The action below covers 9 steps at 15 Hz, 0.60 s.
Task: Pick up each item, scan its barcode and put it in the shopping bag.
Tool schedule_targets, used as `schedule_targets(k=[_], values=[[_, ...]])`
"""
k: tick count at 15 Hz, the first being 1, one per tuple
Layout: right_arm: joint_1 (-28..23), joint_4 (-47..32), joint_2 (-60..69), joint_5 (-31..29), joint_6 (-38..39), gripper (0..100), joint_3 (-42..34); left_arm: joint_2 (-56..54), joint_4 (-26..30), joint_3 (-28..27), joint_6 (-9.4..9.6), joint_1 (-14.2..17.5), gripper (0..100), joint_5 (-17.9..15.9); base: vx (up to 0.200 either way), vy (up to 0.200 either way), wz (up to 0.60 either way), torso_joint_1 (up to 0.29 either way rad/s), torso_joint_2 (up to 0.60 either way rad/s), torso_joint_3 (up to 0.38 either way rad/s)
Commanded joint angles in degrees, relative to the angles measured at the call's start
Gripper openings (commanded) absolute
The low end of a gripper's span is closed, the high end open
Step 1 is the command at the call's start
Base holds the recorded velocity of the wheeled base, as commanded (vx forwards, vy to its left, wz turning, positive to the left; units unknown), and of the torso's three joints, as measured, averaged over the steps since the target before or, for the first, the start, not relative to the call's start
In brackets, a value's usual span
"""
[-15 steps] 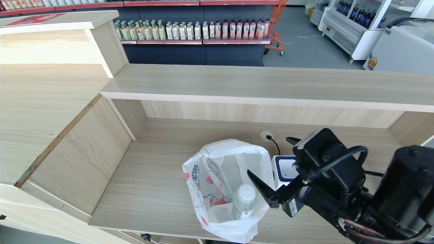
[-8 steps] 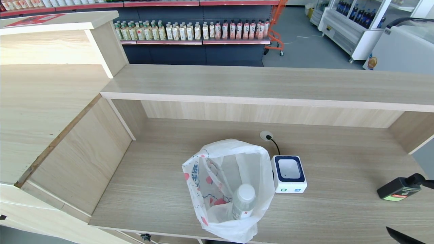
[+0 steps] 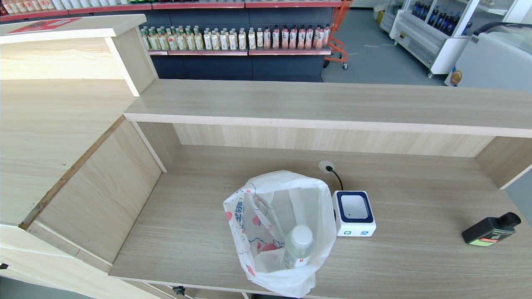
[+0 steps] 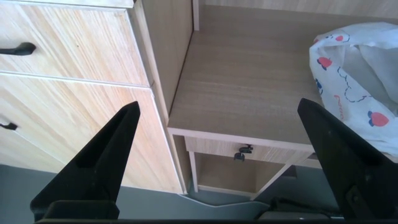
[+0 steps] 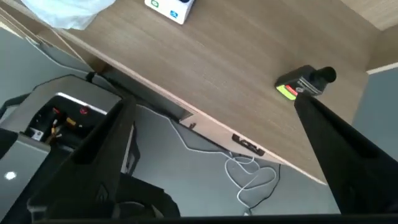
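**Now the right arm is back, one bottle bagged and one to go**

A second ago the right arm hung over the mouth of the shopping bag [image 3: 249, 224], just left of the scanner [image 3: 354, 213], with its fingers apart. Half a second ago only a fingertip showed, well to the scanner's right and nearer the robot. It has since drawn off the counter [image 3: 187, 232] altogether. Nothing else has shifted: bag, scanner and both bottles lie as they did.

The right gripper [image 5: 214, 102] hangs beyond the counter's near edge, on the robot's side of the scanner, fingers spread wide and empty. The left gripper [image 4: 219, 104] is likewise spread and empty, off the counter's near edge to the scanner's left, past the bag.

A clear bottle with a white cap [image 3: 299, 247] stands inside the bag, a short gap to the scanner's left. That item looks finished.

A dark bottle with a black cap [image 3: 490, 229] lies on its side well to the scanner's right, untouched. I judge it the next item: the right arm is the nearer one, and the bottle must pass over the scanner's window before it goes in the bag.
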<state>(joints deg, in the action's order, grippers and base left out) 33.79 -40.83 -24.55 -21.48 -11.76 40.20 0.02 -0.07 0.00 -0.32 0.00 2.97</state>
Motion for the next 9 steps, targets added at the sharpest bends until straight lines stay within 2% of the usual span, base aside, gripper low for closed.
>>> schedule_targets(k=[1,4,6,9], values=[[-4.0,0.75,2.23,0.12,2.18,100,-1.8,-0.02,-0.01,0.0,-0.03,0.0,100,0.01,0.0,0.0,0.0,0.0,0.0,0.0],[-12.7,8.31,3.11,-0.32,2.8,100,-7.16,-0.02,-0.01,0.0,-0.03,0.0,100,0.01,0.0,0.0,0.0,0.0,0.0,0.0],[-17.62,13.05,2.75,-0.05,2.8,100,-9.97,-0.02,-0.01,0.0,-0.03,0.0,100,0.01,0.0,-0.2,0.0,0.005,0.0,0.002],[-18.85,15.87,3.19,-0.23,2.8,100,-12.34,-0.02,-0.01,0.0,-0.12,0.0,100,0.01,0.0,-0.2,0.0,0.006,0.0,0.002]])
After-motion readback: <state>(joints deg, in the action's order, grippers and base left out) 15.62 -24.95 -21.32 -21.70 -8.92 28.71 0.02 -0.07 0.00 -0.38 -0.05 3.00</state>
